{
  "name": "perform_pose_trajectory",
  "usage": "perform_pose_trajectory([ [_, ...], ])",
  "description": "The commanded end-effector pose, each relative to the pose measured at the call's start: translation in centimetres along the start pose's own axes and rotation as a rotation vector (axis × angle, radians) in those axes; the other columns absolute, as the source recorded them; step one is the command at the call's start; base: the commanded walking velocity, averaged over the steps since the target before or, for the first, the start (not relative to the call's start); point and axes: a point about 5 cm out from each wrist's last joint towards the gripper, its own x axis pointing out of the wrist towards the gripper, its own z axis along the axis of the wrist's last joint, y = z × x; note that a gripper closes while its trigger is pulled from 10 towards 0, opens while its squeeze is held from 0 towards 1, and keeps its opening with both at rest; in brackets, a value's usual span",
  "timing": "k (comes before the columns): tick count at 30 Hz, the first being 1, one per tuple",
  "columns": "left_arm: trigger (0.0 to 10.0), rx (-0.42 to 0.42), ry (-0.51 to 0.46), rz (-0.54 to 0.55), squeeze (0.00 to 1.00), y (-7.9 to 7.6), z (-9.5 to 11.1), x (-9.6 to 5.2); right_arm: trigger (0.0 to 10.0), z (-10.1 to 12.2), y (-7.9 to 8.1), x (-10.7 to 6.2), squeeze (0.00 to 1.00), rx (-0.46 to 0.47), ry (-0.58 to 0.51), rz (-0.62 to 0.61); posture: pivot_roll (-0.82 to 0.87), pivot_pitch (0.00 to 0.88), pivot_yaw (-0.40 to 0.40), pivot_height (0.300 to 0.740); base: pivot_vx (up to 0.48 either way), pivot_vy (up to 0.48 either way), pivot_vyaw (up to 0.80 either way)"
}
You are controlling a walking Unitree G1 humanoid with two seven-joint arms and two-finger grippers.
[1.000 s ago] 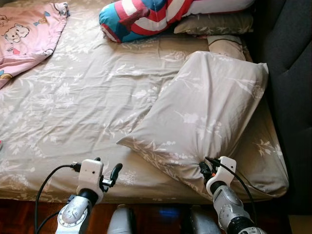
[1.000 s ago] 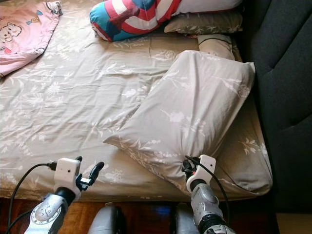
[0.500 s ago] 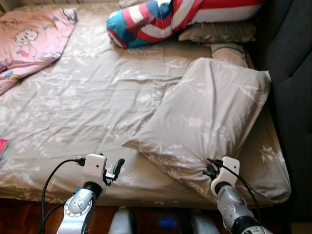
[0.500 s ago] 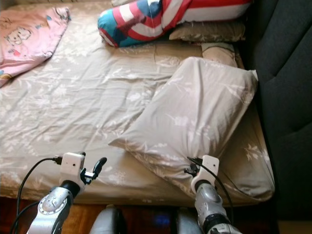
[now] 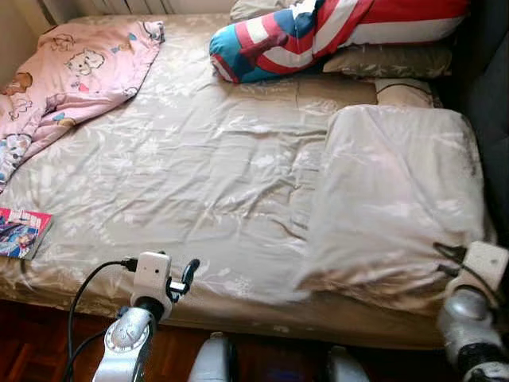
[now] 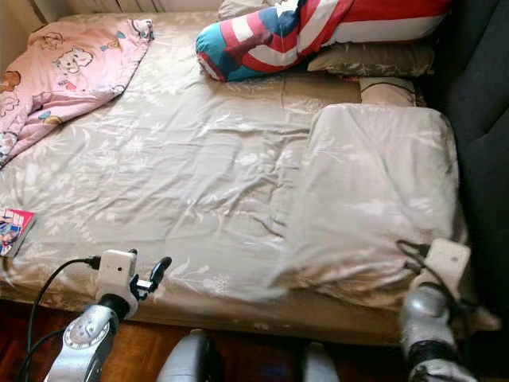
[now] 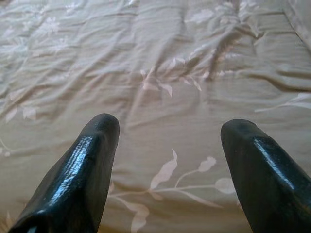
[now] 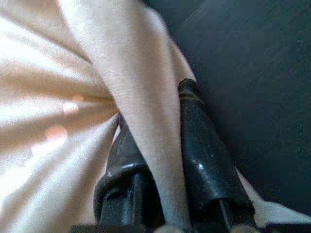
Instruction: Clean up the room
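Right wrist view gives me what the head cameras cannot: my right gripper is clenched on a fold of the beige pillow, cloth pinched between both fingers. From above, this pillow lies at the bed's right edge, near the front corner. My left gripper hangs wide open over the front edge, touching nothing.

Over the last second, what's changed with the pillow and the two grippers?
The right gripper, shut on the pillow by a fold of cloth, has dragged it toward the robot's right, against the dark headboard; it lay slanted, now it lies squared along that side. The camera also shifted, bringing a book at the bed's left edge into view. The left gripper still hovers open over the sheet.
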Motion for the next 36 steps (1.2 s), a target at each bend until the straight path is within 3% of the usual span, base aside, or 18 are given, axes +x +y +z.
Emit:
perform_pose_trajectory([
  [1, 10.0, -0.002, 0.026, 0.004, 0.0, 0.3, -0.8, -0.5, 0.0, 2.5, -1.7, 0.9, 0.0, 0.029, -0.091, -0.105, -0.02, 0.148, 0.05, 0.666, 0.0, 0.0, 0.0],
  [5, 10.0, -0.002, 0.026, 0.004, 0.0, 0.2, -0.9, -0.5, 0.0, 4.2, -3.0, 1.5, 0.0, 0.009, -0.145, -0.18, -0.02, 0.149, 0.049, 0.666, 0.0, 0.0, 0.0],
  [14, 10.0, -0.006, 0.02, 0.001, 0.0, -0.1, -1.1, -0.3, 0.0, 3.8, -4.1, 1.6, 0.0, -0.033, -0.141, -0.242, -0.01, 0.143, 0.048, 0.666, 0.0, 0.0, 0.0],
  [15, 10.0, -0.007, 0.02, 0.001, 0.0, -0.1, -1.1, -0.3, 0.4, 3.7, -4.2, 1.6, 0.0, -0.032, -0.138, -0.254, -0.01, 0.138, 0.05, 0.666, 0.0, 0.0, 0.0],
  [16, 10.0, -0.007, 0.019, -0.001, 0.0, -0.1, -1.2, -0.3, 4.9, 3.7, -4.4, 1.6, 0.0, -0.035, -0.135, -0.266, -0.01, 0.135, 0.049, 0.666, 0.0, 0.0, 0.0],
  [17, 10.0, -0.007, 0.019, -0.001, 0.0, -0.1, -1.2, -0.3, 4.9, 3.7, -4.4, 1.6, 0.0, -0.035, -0.135, -0.266, -0.01, 0.135, 0.049, 0.666, 0.0, 0.0, 0.0],
  [18, 10.0, -0.007, 0.019, -0.001, 0.0, -0.1, -1.2, -0.3, 10.0, 3.7, -4.3, 1.7, 0.0, -0.045, -0.14, -0.25, -0.01, 0.134, 0.049, 0.666, 0.0, 0.0, 0.0],
  [22, 10.0, -0.006, 0.017, 0.0, 0.0, -0.1, -1.2, -0.3, 10.0, 3.7, -3.6, 1.5, 0.0, -0.02, -0.148, -0.212, -0.01, 0.126, 0.049, 0.666, 0.0, 0.0, 0.0],
  [23, 10.0, -0.006, 0.017, 0.0, 0.0, -0.1, -1.3, -0.3, 10.0, 3.7, -3.4, 1.4, 0.98, -0.017, -0.147, -0.207, -0.01, 0.124, 0.049, 0.666, 0.0, 0.0, 0.0],
  [24, 10.0, -0.007, 0.016, 0.0, 0.0, -0.1, -1.3, -0.3, 10.0, 3.7, -3.3, 1.4, 1.0, -0.016, -0.149, -0.201, -0.01, 0.124, 0.049, 0.666, 0.0, 0.0, 0.0],
  [27, 10.0, -0.008, 0.016, -0.001, 0.0, -0.1, -1.3, -0.3, 10.0, 4.1, -2.7, 1.2, 1.0, -0.012, -0.183, -0.177, -0.01, 0.122, 0.049, 0.666, 0.0, 0.0, 0.0],
  [28, 10.0, -0.011, 0.016, 0.0, 0.0, -0.1, -1.3, -0.2, 10.0, 4.8, -2.3, 1.1, 0.46, -0.049, -0.238, -0.157, 0.0, 0.125, 0.048, 0.666, 0.0, 0.0, 0.0],
  [29, 10.0, -0.012, 0.015, 0.001, 0.0, -0.1, -1.3, -0.2, 10.0, 5.2, -2.1, 1.1, 0.46, -0.064, -0.266, -0.145, -0.01, 0.126, 0.048, 0.666, 0.0, 0.0, 0.0],
  [30, 10.0, -0.014, 0.015, 0.002, 0.0, -0.1, -1.3, -0.2, 10.0, 5.4, -2.0, 1.0, 0.0, -0.071, -0.284, -0.138, -0.01, 0.126, 0.048, 0.666, 0.0, 0.0, 0.0],
  [35, 10.0, -0.031, 0.011, 0.014, 0.0, -0.1, -1.3, -0.2, 10.0, 6.3, 0.6, 0.2, 0.0, -0.022, -0.349, 0.05, -0.02, 0.132, 0.043, 0.666, 0.0, 0.0, 0.0],
  [36, 10.0, -0.049, 0.011, 0.024, 0.0, -0.1, -1.4, -0.1, 10.0, 6.5, 2.0, -0.4, 0.0, 0.003, -0.369, 0.151, -0.02, 0.132, 0.039, 0.666, 0.0, 0.0, 0.0],
])
